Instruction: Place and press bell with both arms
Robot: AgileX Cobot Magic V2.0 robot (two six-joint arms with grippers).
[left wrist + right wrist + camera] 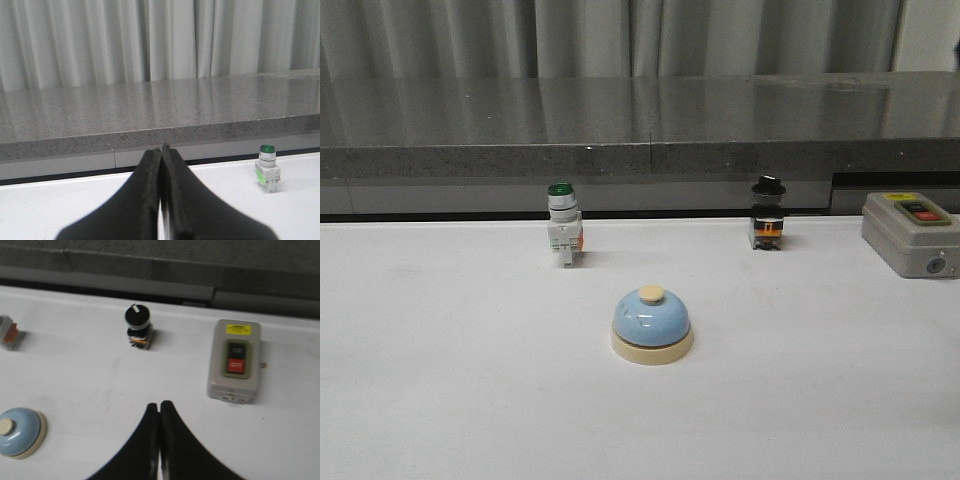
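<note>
Pale pleated curtains hang behind a grey speckled stone ledge that runs along the far edge of the white worktop. The bell sits upright near the middle of the worktop, clear of everything else, cream button on top, nothing touching it. Toward the far edge stand a green-capped pushbutton switch left of centre and a black-knobbed selector switch right of centre. A grey box with red and green buttons lies near the far right corner. Left tool: fingers pressed together, nothing between them, off the bell. Right tool: likewise closed and empty, with the bell off to one side and well apart.
</note>
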